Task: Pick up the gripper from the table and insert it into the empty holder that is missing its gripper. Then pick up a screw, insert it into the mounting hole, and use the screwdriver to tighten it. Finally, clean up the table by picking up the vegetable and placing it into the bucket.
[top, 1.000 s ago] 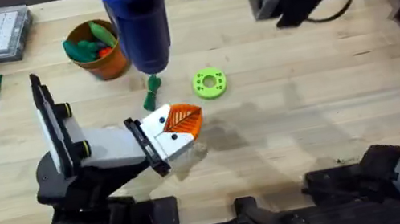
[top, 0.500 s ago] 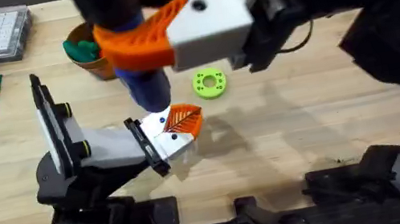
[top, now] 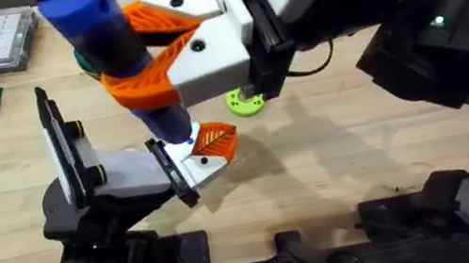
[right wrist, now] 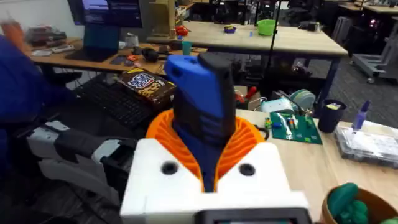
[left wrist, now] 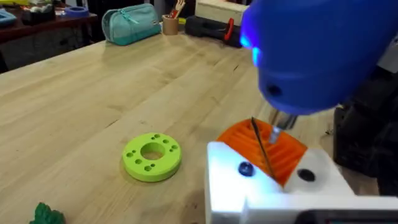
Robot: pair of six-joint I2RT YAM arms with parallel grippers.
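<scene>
the screwdriver (top: 116,51) is thick and blue, its thin bit resting at the gripper (top: 215,140) seated in the white holder (top: 192,162); its body hides the bucket. the right gripper (top: 150,55) has its orange fingers clamped around it. a lime ring (left wrist: 152,157) lies nearby; the vegetable (left wrist: 46,214) is cut off.

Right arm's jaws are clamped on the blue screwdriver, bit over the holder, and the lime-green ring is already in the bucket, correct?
Not quite. The lime-green ring lies on the table, as the left wrist view shows. The right gripper does clamp the screwdriver, bit over the holder.
</scene>
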